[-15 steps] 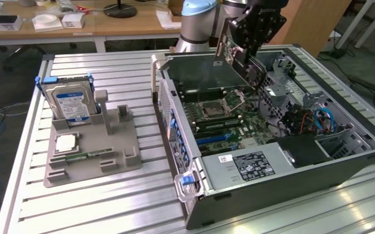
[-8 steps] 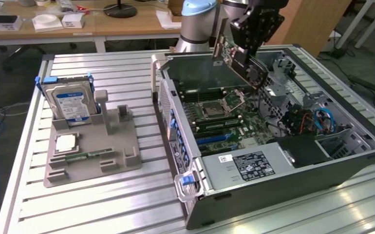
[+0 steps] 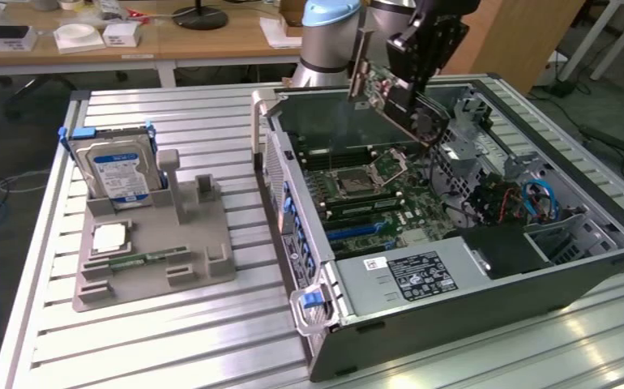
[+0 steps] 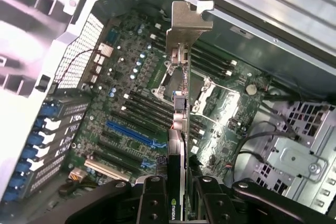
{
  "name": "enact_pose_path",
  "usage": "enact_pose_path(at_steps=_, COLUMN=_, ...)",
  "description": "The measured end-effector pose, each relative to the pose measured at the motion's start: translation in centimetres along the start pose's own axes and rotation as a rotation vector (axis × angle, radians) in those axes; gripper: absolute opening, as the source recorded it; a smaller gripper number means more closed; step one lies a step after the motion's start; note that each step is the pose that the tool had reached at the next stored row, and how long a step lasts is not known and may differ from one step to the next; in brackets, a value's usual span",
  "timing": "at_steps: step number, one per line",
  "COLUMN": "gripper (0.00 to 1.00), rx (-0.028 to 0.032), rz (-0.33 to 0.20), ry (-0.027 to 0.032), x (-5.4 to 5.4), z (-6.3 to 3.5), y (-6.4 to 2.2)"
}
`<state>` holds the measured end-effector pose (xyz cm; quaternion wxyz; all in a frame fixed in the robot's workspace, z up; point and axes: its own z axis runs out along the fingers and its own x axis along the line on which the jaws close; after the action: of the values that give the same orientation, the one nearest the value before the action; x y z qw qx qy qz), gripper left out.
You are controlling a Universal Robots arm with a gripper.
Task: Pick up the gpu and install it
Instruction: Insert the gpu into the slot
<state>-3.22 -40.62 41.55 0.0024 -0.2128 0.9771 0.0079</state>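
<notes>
Exterior view, from the left: hard drive (image 3: 117, 166) stands at left, well apart; case (image 3: 453, 308) lies open at centre; gpu (image 3: 382, 93) hangs tilted above it at upper centre-right, clamped in the gripper (image 3: 422, 44); likely risks: its bracket (image 4: 186, 24) snags the case wall, or the tilted edge misses the blue slot (image 4: 134, 134) and strikes the motherboard (image 3: 399, 198).

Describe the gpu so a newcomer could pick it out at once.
Find the open computer case on the slatted table. Above its motherboard, the gripper holds the gpu, a thin flat card tilted in the air. Unlike the hard drive standing in the grey holder at the exterior view's left, it has a silvery metal bracket at one end.
</notes>
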Motion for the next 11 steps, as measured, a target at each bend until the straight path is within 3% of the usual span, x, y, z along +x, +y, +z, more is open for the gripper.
enact_pose_path(at_steps=11, gripper=0.26, rx=-0.0013, rz=-0.159, ry=0.0023, x=0.02, z=0.02, y=-0.01)
